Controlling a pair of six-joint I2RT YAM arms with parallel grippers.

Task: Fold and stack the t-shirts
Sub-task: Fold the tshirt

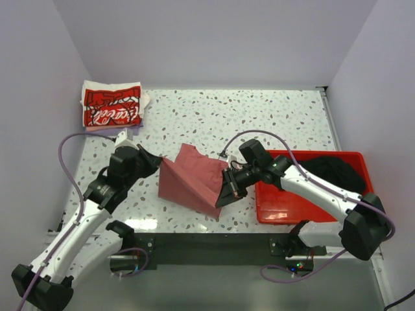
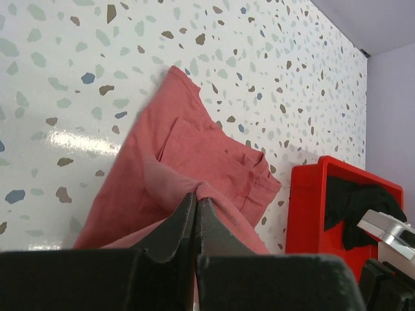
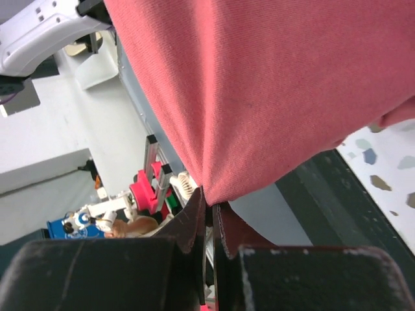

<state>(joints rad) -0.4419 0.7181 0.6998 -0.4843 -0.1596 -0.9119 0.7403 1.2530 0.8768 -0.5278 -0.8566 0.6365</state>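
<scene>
The dusty-red t-shirt (image 1: 193,179) hangs between my two grippers over the middle of the table, its far part resting on the surface. My left gripper (image 1: 157,162) is shut on the shirt's left edge; the left wrist view shows the jaws pinched on a fold of the shirt (image 2: 194,162). My right gripper (image 1: 228,188) is shut on its right lower corner, the cloth (image 3: 259,91) draping above the jaws. A folded white shirt with red Coca-Cola print (image 1: 111,105) lies at the far left corner. A black shirt (image 1: 334,172) lies in the red bin.
The red plastic bin (image 1: 292,204) stands at the right near edge, close under my right arm; it also shows in the left wrist view (image 2: 311,207). The terrazzo table (image 1: 259,116) is walled at the back and both sides.
</scene>
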